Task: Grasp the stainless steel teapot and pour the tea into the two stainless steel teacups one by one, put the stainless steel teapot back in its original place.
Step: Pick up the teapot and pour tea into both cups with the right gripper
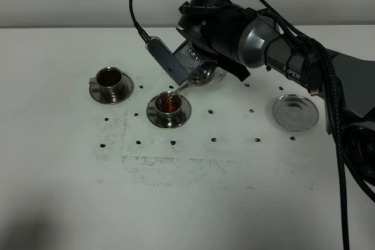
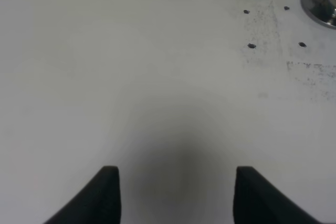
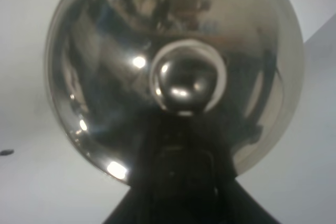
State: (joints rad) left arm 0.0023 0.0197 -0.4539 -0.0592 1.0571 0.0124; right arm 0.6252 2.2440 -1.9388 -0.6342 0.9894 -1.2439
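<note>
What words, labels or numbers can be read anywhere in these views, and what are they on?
"PIPER": white letters on a dark link of the right arm, exterior high view.
No other text: the stainless steel teapot bears none, and the dark specks on the table are marks, not letters.

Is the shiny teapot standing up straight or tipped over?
Tipped. The shiny steel teapot leans with its thin spout pointing down over a small steel teacup that holds reddish-brown tea.
</note>
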